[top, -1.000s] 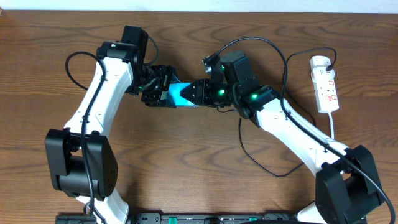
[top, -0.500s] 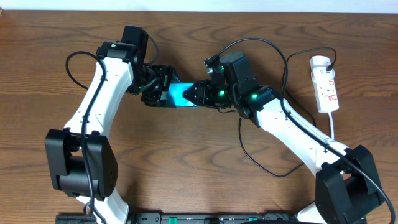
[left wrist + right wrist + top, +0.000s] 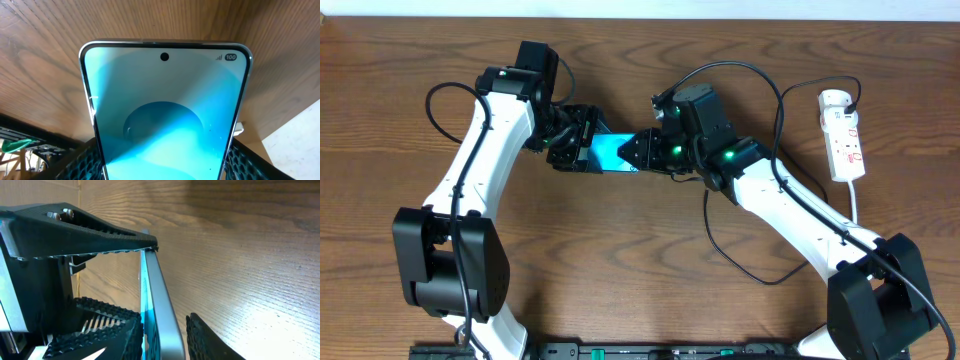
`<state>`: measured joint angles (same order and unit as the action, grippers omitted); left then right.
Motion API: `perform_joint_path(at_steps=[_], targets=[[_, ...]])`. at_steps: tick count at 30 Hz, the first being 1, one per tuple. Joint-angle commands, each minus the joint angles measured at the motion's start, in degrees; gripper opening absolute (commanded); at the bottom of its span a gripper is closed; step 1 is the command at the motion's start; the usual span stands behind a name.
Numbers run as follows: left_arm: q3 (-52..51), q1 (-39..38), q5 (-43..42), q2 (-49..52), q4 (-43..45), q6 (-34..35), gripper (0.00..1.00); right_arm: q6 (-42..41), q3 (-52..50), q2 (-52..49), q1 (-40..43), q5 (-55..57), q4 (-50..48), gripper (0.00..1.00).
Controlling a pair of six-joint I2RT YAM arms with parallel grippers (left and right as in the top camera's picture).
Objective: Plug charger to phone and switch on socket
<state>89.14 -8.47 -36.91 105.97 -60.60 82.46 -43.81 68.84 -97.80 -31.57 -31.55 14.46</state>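
Mid-surface, toward the far side: teal-screened rectangular smartphone (image 3: 610, 152), between both arms over the brown wooden surface (image 3: 620, 290). The left tool (image 3: 586, 150) was clamped across its long sides. The right tool (image 3: 632, 152) straddled the opposite end, one pad at each face; grip there could not be told. At far right, well apart, lay the white elongated power strip (image 3: 844, 135).

The overhead view is sharp and evenly lit, with soft shadows on the tabletop (image 3: 640, 300). In the right wrist view, glare bleaches the wood pale. The phone (image 3: 165, 125) screen glows bright.
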Motion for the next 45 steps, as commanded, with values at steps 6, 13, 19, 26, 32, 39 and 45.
perform_joint_path(at_steps=[6, 13, 19, 26, 32, 39, 45], targets=[[0.13, -0.79, 0.07, -1.51, -0.2, -0.79, 0.07, 0.98, 0.7, 0.11, -0.35, 0.42, -0.11, 0.21], [0.13, -0.94, 0.07, -1.51, -0.22, -0.79, 0.07, 1.01, 0.7, 0.11, -0.35, 0.42, -0.11, 0.2], [0.13, -1.01, 0.04, -1.51, -0.22, -0.79, 0.07, 0.98, 0.7, 0.11, -0.35, 0.59, -0.11, 0.19], [0.13, -1.01, 0.04, -1.51, -0.2, -0.79, 0.07, 0.98, 0.7, 0.11, -0.35, 0.81, -0.11, 0.17], [0.13, -1.01, 0.04, -1.51, -0.22, -0.79, 0.07, 1.01, 0.7, 0.11, -0.35, 1.03, -0.02, 0.13], [0.13, -1.01, 0.07, -1.51, -0.22, -0.83, 0.07, 1.01, 0.7, 0.11, -0.35, 1.05, -0.02, 0.1], [0.13, -1.01, 0.04, -1.51, -0.2, -0.83, 0.07, 1.03, 0.7, 0.11, -0.35, 1.11, 0.09, 0.03]])
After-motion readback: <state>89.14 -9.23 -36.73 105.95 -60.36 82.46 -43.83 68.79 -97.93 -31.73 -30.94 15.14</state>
